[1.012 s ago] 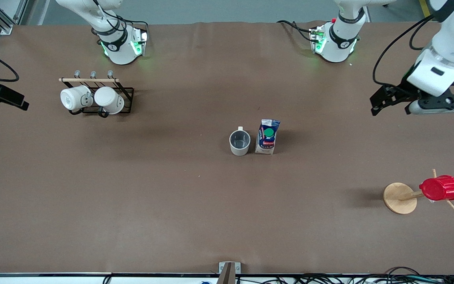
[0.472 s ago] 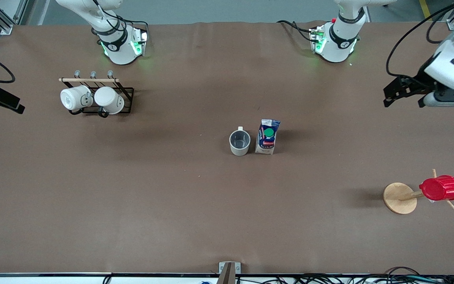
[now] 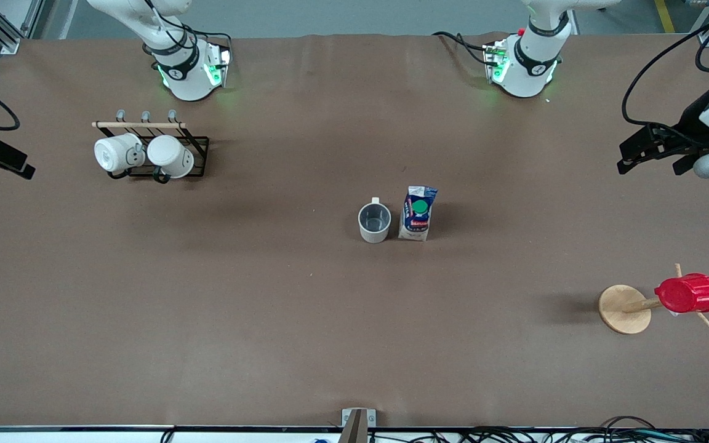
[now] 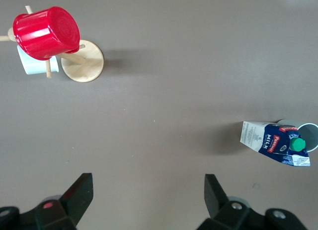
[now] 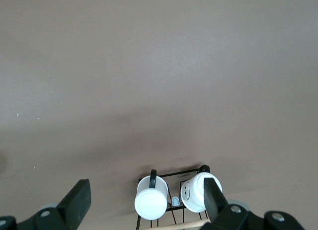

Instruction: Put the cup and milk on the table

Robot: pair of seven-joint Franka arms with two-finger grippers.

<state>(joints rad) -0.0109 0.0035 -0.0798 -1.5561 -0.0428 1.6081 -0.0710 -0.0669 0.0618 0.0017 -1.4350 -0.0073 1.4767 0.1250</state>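
Note:
The cup (image 3: 374, 223) stands upright on the table (image 3: 256, 320) near its middle, handle toward the robots' bases. The milk (image 3: 418, 213) stands right beside it, toward the left arm's end, green cap showing. In the left wrist view the milk (image 4: 276, 143) partly hides the cup (image 4: 309, 134). My left gripper (image 3: 648, 165) is open and empty, up in the air over the left arm's end of the table; its own view shows it (image 4: 147, 186) well apart from both. My right gripper (image 5: 144, 200) is open and empty over the right arm's end.
A black wire rack (image 3: 197, 157) with two bright white mugs (image 3: 145, 155) stands near the right arm's base. A wooden peg stand (image 3: 624, 309) carries a smooth red cup (image 3: 688, 293) at the left arm's end, nearer the front camera.
My left gripper has drawn away from the milk toward the left arm's end of the table. My right gripper has slid slightly farther toward its end. Cup and milk have not moved.

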